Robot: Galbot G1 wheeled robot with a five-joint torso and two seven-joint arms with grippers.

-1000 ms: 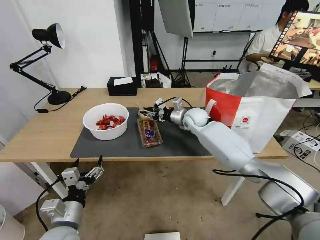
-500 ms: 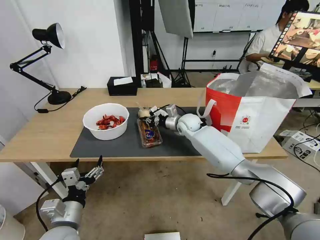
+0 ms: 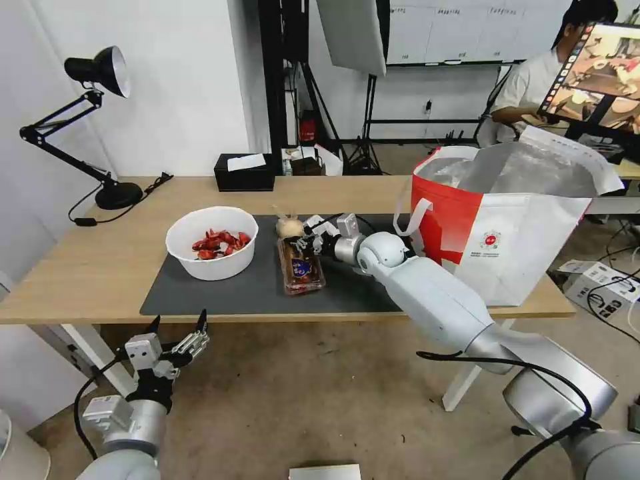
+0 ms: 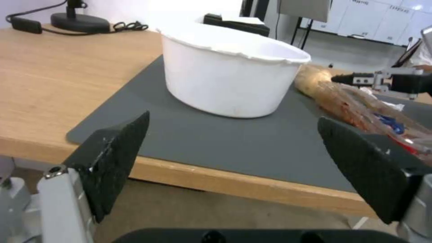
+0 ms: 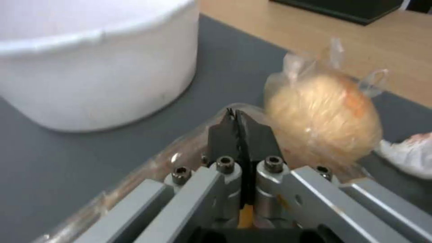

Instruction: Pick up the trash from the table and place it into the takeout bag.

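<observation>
It looked like a robotics lab or recording studio. A softbox (image 3: pixel 351 33) on a black stand and whiteboards (image 3: pixel 460 30) stood behind the table (image 3: pixel 87 267). A monitor (image 3: pixel 597 73) and floor cables (image 3: pixel 617 283) were at the right.

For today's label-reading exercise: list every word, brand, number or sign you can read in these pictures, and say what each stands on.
No text can be quoted; every marking is too small or blurred.
Takeout bag: small round red logo, characters unreadable.
Clear plastic tray: blue label, print unreadable.
Whiteboards behind: faint writing, unreadable.
Monitor: pictures, no legible words.
White bowl, black tissue box: no print visible.
</observation>
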